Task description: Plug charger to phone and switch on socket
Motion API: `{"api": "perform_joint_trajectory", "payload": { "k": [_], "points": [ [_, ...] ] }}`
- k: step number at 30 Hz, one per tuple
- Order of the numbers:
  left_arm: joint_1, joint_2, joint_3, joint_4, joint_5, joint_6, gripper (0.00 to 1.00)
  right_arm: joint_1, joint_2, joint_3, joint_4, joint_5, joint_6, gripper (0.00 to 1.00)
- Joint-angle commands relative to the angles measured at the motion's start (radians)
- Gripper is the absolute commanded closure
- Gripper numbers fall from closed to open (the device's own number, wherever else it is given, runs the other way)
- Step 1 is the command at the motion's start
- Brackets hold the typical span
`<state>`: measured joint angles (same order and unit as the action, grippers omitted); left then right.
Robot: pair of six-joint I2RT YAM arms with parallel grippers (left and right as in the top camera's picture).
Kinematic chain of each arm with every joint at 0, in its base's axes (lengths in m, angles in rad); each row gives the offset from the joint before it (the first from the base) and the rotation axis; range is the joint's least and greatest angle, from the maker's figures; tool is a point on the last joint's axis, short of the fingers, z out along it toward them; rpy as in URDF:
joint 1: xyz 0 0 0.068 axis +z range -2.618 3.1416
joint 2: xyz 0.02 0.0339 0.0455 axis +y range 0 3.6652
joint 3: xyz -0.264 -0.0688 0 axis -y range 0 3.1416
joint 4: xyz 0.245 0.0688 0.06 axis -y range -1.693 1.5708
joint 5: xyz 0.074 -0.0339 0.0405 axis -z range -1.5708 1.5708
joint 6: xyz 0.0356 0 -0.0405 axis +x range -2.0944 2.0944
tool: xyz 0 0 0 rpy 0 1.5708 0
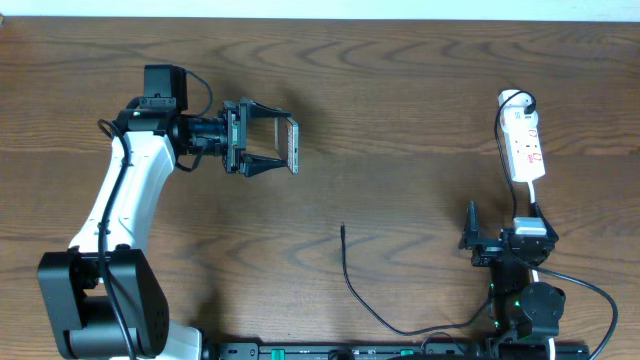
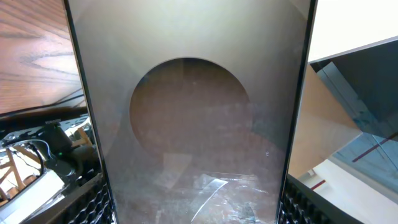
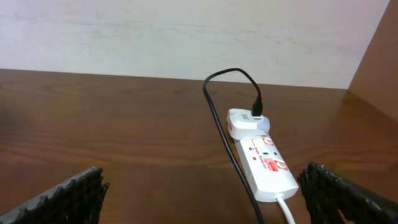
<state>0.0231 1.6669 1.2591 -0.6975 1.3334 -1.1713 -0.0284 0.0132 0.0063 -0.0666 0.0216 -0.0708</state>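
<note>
One phone [image 2: 193,124], one charger [image 1: 352,290], one socket [image 1: 526,148] and two grippers are showing. The left gripper [image 1: 285,143] is clamping the phone across its width, holding it on edge above the table [image 1: 400,80]; the slab is filling that wrist's view. The right gripper [image 3: 204,175] is standing with its fingers spread wide, gripping nothing. The socket is lying just ahead of it, slightly to its right, and is carrying one white adapter [image 3: 246,122] at its far end, near the table's back edge. The charger's loose tip is lying well off to the right gripper's left, between the two grippers. Bare wood is stretching around that tip on all sides.
</note>
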Motion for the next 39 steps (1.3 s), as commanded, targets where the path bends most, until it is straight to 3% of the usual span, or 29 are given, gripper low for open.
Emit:
{"api": "perform_joint_trajectory", "payload": {
  "k": [1,6,12,18,25,33,39],
  "points": [
    [0.0,-0.027,0.039,0.003,0.058,0.006,0.92,0.006,0.0,-0.001,0.023,-0.005,-0.013,0.01],
    [0.0,-0.027,0.039,0.003,0.051,0.006,0.93,0.006,0.006,-0.001,-0.009,-0.034,-0.003,0.01],
    [0.0,-0.027,0.039,0.003,0.042,0.006,0.93,0.006,0.008,-0.001,0.003,-0.045,0.107,0.01],
    [0.0,-0.027,0.039,0.003,0.03,0.006,0.93,0.006,0.008,0.008,0.08,-0.194,0.111,0.01],
    [0.0,-0.027,0.039,0.003,0.016,0.007,0.93,0.006,0.043,0.187,-0.003,-0.165,0.106,0.01],
    [0.0,-0.027,0.039,0.003,0.016,0.007,0.93,0.006,0.328,0.521,-0.241,-0.201,0.108,0.01],
    [0.0,-0.027,0.039,0.003,-0.072,0.006,0.92,0.006,0.692,0.743,-0.34,-0.512,0.108,0.01]
  ]
}}
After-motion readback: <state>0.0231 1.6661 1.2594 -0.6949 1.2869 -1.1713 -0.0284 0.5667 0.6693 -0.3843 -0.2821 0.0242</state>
